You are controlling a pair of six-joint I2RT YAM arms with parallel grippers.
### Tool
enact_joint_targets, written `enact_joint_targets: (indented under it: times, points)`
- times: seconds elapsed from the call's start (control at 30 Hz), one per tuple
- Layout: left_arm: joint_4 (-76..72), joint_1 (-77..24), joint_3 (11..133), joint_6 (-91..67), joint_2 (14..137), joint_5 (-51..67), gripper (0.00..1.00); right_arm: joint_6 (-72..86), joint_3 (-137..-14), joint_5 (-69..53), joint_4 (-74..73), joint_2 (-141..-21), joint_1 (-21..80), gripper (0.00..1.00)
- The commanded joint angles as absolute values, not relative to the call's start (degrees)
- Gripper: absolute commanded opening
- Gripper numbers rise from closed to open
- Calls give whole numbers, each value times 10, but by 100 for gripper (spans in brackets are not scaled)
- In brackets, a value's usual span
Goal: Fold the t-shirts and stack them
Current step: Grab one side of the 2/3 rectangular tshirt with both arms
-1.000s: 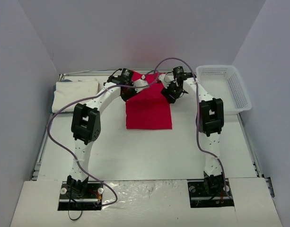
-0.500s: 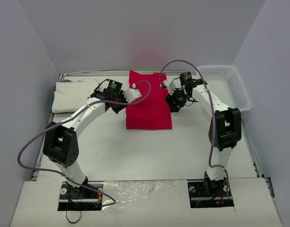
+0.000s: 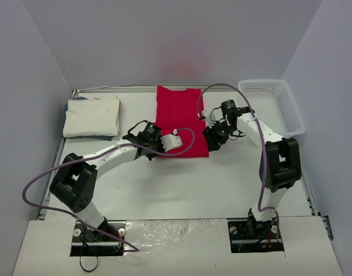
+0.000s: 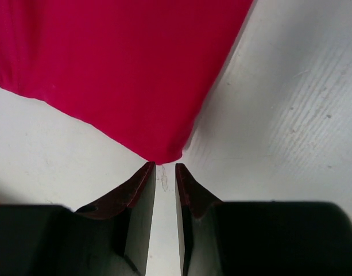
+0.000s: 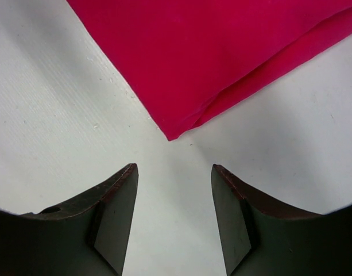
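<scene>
The red t-shirt [image 3: 180, 121] lies flat as a long rectangle in the middle of the table, running from the back edge toward me. My left gripper [image 3: 153, 152] sits low at its near left corner. In the left wrist view that red corner [image 4: 161, 154] lies just past the fingertips, and the left gripper [image 4: 163, 168] stands open by a narrow gap with only bare table in it. My right gripper [image 3: 211, 144] is at the near right corner, wide open. The right wrist view shows the red corner [image 5: 174, 133] a little ahead of the empty right gripper [image 5: 174, 169]. The white t-shirt [image 3: 92, 117] lies folded at the back left.
A white mesh basket [image 3: 273, 105] stands at the back right, beyond the right arm. Grey walls close in the table on three sides. Purple cables loop off both arms over the table.
Both grippers have come from the shirt's far end back to its near corners. The red shirt still reaches as far back as before, laid out long.
</scene>
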State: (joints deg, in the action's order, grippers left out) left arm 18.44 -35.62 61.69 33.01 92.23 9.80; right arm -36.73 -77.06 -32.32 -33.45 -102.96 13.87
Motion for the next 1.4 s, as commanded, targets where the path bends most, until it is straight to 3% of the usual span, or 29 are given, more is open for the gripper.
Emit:
enact_joint_targets:
  times: [0.0,1.37]
  points:
    - [140,-354,623,341,953,81,20,-357,-766,-321,-345,-1013,126,50]
    - [302,-355,719,368,1087,130,27,-384,-771,-333,-361,-1061,118,55]
